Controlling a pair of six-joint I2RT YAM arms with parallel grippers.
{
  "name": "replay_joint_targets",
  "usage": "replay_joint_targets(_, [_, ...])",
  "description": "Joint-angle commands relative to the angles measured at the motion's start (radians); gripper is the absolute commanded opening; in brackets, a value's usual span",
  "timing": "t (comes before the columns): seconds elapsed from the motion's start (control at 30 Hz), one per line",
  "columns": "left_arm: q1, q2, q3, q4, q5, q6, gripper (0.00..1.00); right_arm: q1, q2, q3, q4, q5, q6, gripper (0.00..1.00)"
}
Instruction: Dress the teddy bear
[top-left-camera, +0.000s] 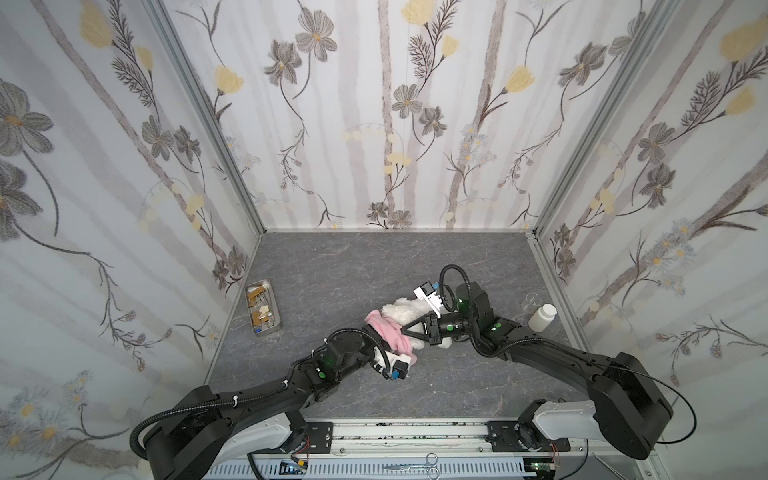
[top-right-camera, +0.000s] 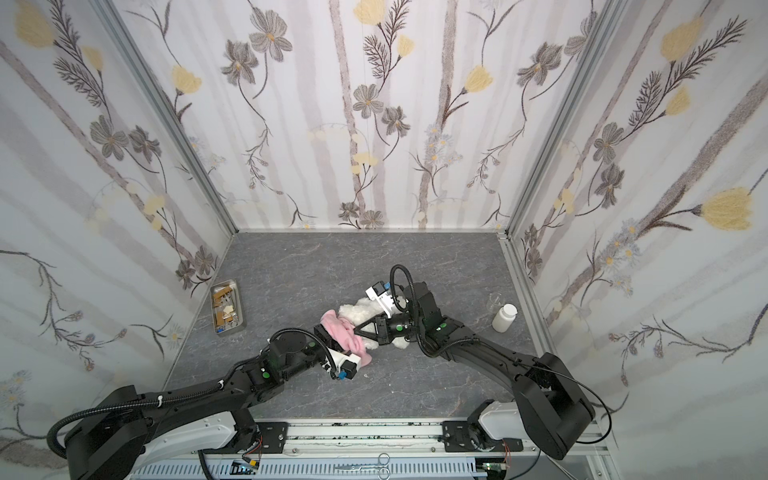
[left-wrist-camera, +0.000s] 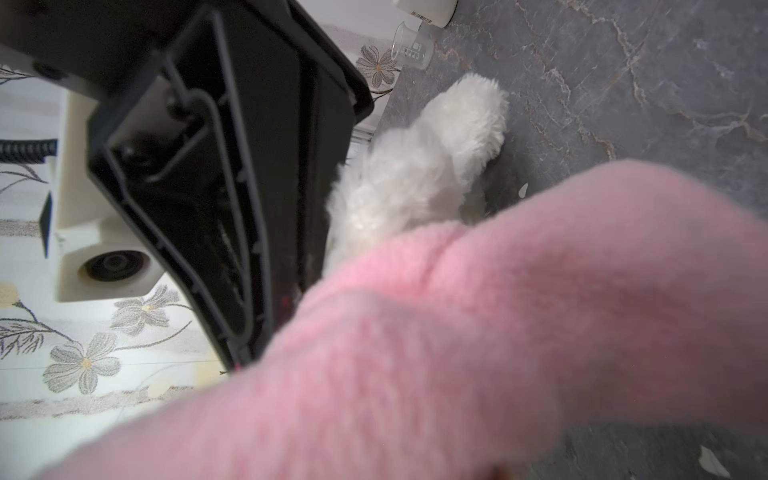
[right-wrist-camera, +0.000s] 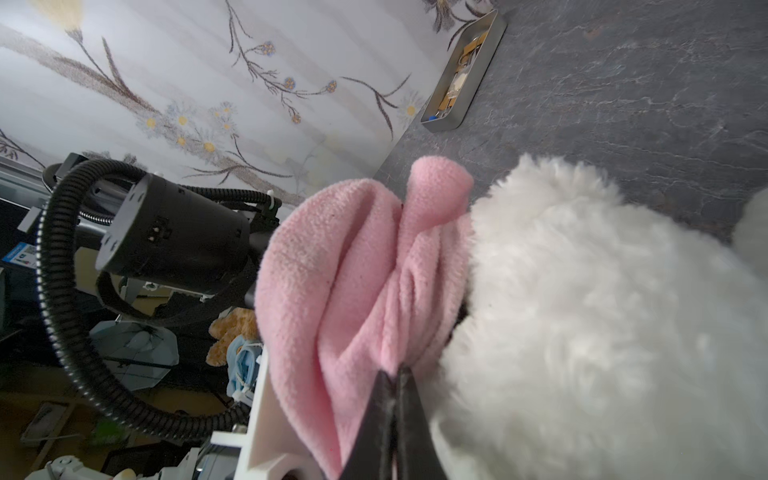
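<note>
The grey marbled desk (top-left-camera: 374, 266) is walled on three sides. Its far half is bare, and so is a strip along its near edge. Both arms reach in from the near rail and meet just nearer than mid-desk.

The teddy bear (top-left-camera: 405, 309) lies there, well apart from every wall, with bare desk all round it. One fluffy limb sticks out flat on the desk in the left wrist view.

A pink garment (top-left-camera: 388, 332) is bunched against the bear's near-left side, touching the fur.

The right gripper (right-wrist-camera: 395, 370) comes in low from the right across the bear. Its tips are closed on a fold of the garment right beside the fur.

The left gripper (top-right-camera: 322, 331) is closed and lies under the garment's left edge. The cloth covers its tips, so I cannot tell whether it pinches any.

A metal tray (top-left-camera: 277, 305) of small parts sits near the left wall. A white bottle (top-left-camera: 542, 318) and a clear beaker (top-left-camera: 530, 301), just beside each other, stand near the right wall. Both groups are well apart from the bear.

Scissors (top-left-camera: 415, 463) lie on the front rail, off the desk.
</note>
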Motion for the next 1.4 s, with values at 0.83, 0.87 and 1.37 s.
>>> replay_joint_targets(0.83, [-0.001,-0.022,0.026,0.101,0.001,-0.168,0.00,-0.116,-0.033,-0.015,-0.153,0.222,0.081,0.00])
replay_joint_targets(0.87, [0.003,-0.020,0.034,0.106,-0.003,-0.193,0.00,-0.112,-0.031,-0.008,-0.170,0.221,0.059,0.00])
replay_joint_targets(1.37, [0.016,-0.028,0.072,0.033,-0.073,-0.559,0.00,-0.222,-0.196,0.124,-0.316,0.298,-0.183,0.41])
